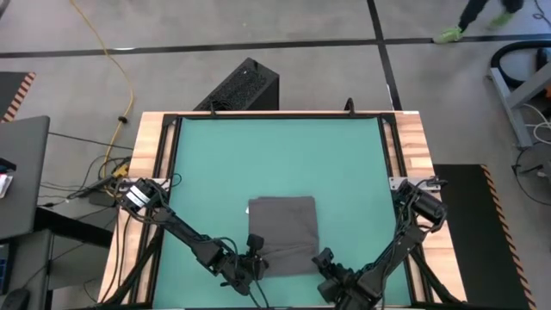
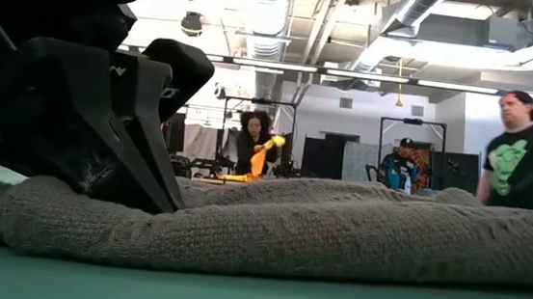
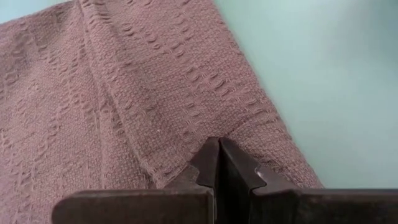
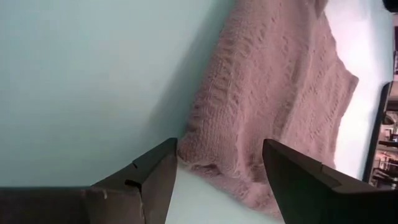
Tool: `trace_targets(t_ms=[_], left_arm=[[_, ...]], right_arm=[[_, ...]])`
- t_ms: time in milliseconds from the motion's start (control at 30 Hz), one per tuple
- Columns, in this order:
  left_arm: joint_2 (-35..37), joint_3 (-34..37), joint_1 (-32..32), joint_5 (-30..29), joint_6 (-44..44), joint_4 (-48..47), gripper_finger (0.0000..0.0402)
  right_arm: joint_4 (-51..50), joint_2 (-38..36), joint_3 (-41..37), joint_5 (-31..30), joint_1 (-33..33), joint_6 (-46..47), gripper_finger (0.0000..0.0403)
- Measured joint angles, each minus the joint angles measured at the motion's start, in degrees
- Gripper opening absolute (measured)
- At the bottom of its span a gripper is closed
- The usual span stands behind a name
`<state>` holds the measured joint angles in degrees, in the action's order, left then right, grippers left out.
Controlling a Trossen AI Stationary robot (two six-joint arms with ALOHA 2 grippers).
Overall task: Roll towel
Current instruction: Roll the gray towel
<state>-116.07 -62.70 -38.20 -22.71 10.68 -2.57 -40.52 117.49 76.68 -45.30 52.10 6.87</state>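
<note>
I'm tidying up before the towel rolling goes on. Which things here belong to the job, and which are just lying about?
Job:
- towel on the green mat
- left gripper, shut at its near edge
- right gripper, open at its near corner

Lying about:
- black box on the floor
- yellow cable

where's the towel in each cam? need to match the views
High view: towel lies low-centre on the green mat, between both grippers.
Low view: towel spans the frame's width.
Left wrist view: towel fills the left and centre.
Right wrist view: towel sits right of centre.
Shared landmark: the green mat.
</note>
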Motion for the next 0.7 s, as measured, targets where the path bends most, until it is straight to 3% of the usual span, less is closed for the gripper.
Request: trace_targets(t_ms=[367,500,700], left_arm=[[-0.02,0.14,-0.04,0.57,-0.51,-0.04,0.0000],[-0.02,0.14,-0.04,0.62,-0.49,0.01,0.0000],[0.81,0.20,-0.09,1.66,-0.27,1.93,0.0000]], right_arm=[[12.97,-0.28,-6.56,-2.03,-0.03,-5.37,0.0232],[12.92,-0.28,-6.59,-2.10,-0.46,-3.33,0.0171],[12.83,-0.30,-6.53,1.93,-1.47,1.95,0.0032]])
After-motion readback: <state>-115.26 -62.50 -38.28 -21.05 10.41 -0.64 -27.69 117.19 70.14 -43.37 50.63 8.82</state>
